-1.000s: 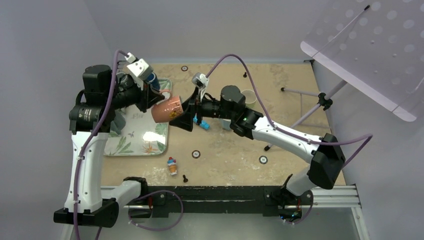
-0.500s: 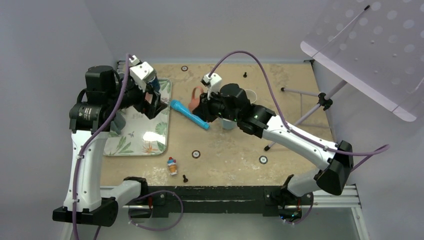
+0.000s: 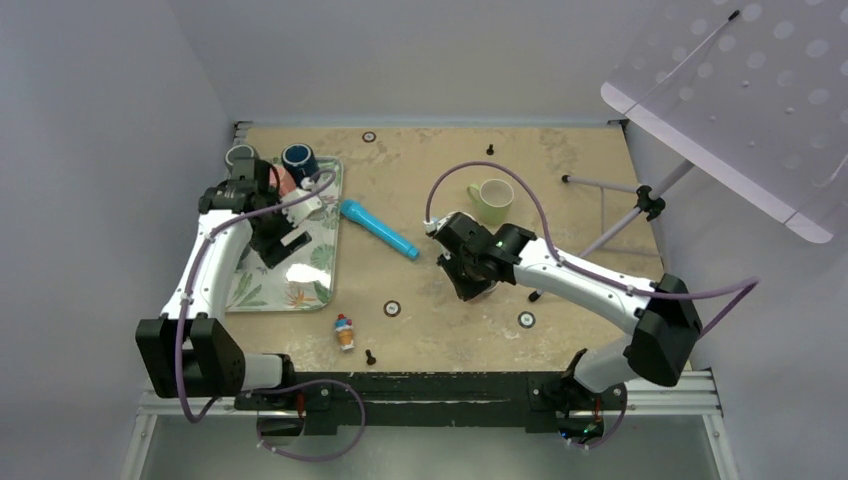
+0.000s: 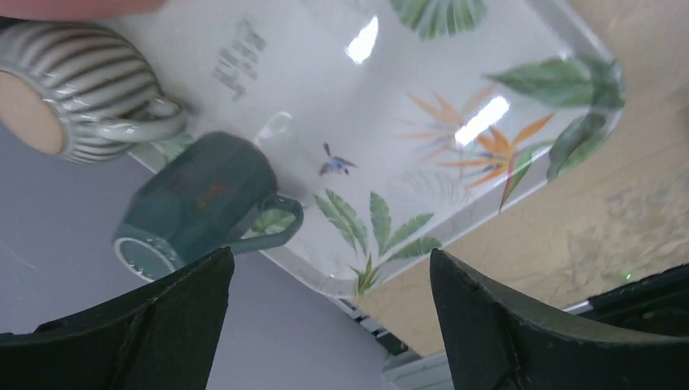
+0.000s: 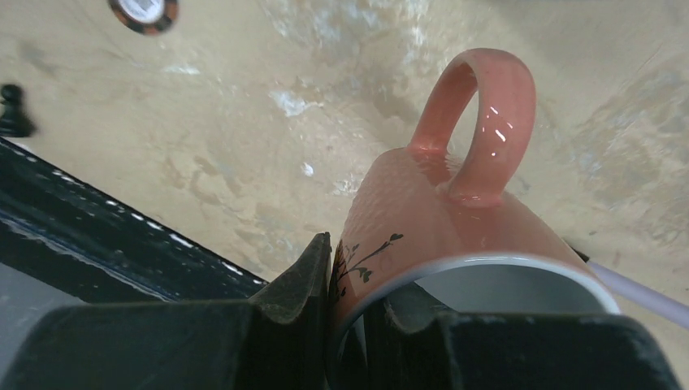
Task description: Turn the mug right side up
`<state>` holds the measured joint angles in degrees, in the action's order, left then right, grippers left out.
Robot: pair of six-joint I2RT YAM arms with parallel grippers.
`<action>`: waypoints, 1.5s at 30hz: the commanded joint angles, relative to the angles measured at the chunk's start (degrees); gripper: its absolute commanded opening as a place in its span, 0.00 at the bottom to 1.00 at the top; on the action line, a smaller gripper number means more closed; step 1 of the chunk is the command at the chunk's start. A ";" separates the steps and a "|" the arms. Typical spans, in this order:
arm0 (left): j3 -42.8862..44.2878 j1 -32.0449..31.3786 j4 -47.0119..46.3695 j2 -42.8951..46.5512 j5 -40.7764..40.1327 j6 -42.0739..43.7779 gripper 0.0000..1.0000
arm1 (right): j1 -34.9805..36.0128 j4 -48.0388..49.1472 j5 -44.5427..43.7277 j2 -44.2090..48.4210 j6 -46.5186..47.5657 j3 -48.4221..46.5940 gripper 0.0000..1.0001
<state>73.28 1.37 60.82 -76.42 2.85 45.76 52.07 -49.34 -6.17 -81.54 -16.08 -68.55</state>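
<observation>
The pink mug (image 5: 455, 211) with a dark leaf print is held by its rim in the right wrist view. One finger sits outside the wall and one inside. Its opening faces the wrist camera and its handle and base point toward the sandy table. My right gripper (image 5: 357, 276) is shut on it. In the top view the right gripper (image 3: 470, 283) hangs over the table's middle and hides the mug. My left gripper (image 4: 329, 256) is open with nothing in it, above the leaf-print tray (image 4: 390, 106). From above, the left gripper (image 3: 280, 240) is over that tray (image 3: 310, 285).
A striped grey-green mug (image 4: 89, 81) and a dark green mug (image 4: 203, 199) lie at the tray's edge. A blue cylinder (image 3: 378, 228), a pale green mug (image 3: 490, 198), a small toy figure (image 3: 344, 332) and a stand's legs (image 3: 610, 185) are on the table.
The left gripper opened, let go of the pink mug and dropped back over the tray. The right gripper shut on the mug's rim and carried it toward the table's middle.
</observation>
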 commanded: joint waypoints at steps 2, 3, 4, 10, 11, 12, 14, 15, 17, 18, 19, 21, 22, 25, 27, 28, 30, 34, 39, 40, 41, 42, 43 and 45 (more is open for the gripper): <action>-12.84 0.86 -9.92 3.72 -13.73 20.48 0.91 | 0.20 4.43 1.02 -4.01 0.00 2.96 0.00; -14.94 1.33 -12.18 4.27 -14.55 23.11 0.90 | 0.22 5.17 0.80 -5.13 0.33 3.41 0.00; -16.70 1.92 -14.09 4.66 -15.14 25.73 0.90 | 0.22 6.07 0.78 -6.02 0.69 3.81 0.00; -20.47 5.71 -21.66 3.47 -18.99 39.00 0.86 | 0.05 10.30 2.44 -8.76 2.14 6.12 0.14; -21.85 6.04 -23.81 3.58 -19.43 42.02 0.86 | 0.07 10.25 2.21 -9.02 2.18 6.10 0.23; -23.75 6.47 -25.39 4.01 -19.49 45.16 0.86 | 0.07 9.98 1.92 -8.99 2.16 6.07 0.29; -26.04 7.28 -26.73 5.01 -18.80 50.93 0.86 | 0.05 9.56 1.53 -8.75 2.30 6.00 0.43; -26.88 7.78 -26.52 5.67 -18.05 53.84 0.86 | 0.05 9.40 1.43 -8.34 2.28 5.87 0.48; -28.30 9.48 -26.06 6.50 -16.93 59.88 0.87 | 0.05 8.75 0.99 -7.63 2.22 5.43 0.56; -28.84 10.46 -26.17 6.37 -16.88 62.30 0.87 | 0.05 8.35 0.77 -7.18 2.24 5.06 0.60; -29.04 11.41 -26.49 5.92 -16.99 64.22 0.87 | 0.05 8.08 0.69 -6.80 2.27 4.75 0.62; -28.83 13.03 -27.13 4.83 -17.23 66.20 0.87 | 0.04 8.02 0.83 -6.03 2.25 4.20 0.66; -28.92 13.86 -28.10 4.28 -17.08 67.02 0.88 | 0.00 8.03 1.11 -5.89 2.28 3.95 0.66; -29.79 16.51 -33.28 2.78 -15.53 70.62 0.88 | 0.04 7.66 1.43 -5.98 2.65 3.23 0.68; -30.73 17.34 -36.53 1.77 -14.34 72.43 0.86 | 0.05 7.18 1.42 -6.21 3.02 2.78 0.68; -31.45 17.42 -38.23 1.54 -13.43 72.84 0.85 | 0.05 6.91 1.43 -6.32 3.12 2.54 0.68; -33.50 17.44 -41.56 1.49 -10.97 74.32 0.84 | 0.00 6.49 1.36 -6.44 3.19 2.02 0.68; -36.27 17.40 -48.69 -0.30 -8.33 75.99 0.75 | 0.04 6.36 1.64 -6.20 3.23 1.26 0.68; -39.99 16.93 -55.49 -0.23 -6.55 79.65 0.71 | 0.07 6.61 3.36 -5.77 3.35 0.62 0.68; -40.83 16.59 -54.35 1.26 -5.62 80.33 0.72 | 0.06 6.70 3.52 -5.81 3.52 0.55 0.68; -41.07 15.92 -51.42 2.93 -5.14 80.45 0.72 | 0.05 6.71 3.47 -6.01 3.65 0.41 0.68; -40.98 14.94 -47.75 4.53 -4.91 79.79 0.72 | 0.05 6.58 3.46 -6.31 3.94 0.17 0.68; -40.54 14.11 -43.76 6.26 -4.04 78.61 0.72 | 0.05 6.34 3.50 -6.66 4.17 -0.09 0.68; -38.81 12.89 -37.39 8.90 -1.20 75.13 0.73 | 0.04 5.88 3.24 -7.54 4.56 -0.76 0.68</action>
<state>32.67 16.53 14.24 -73.32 -4.84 117.49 52.12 -43.03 -3.38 -89.45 -13.26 -65.93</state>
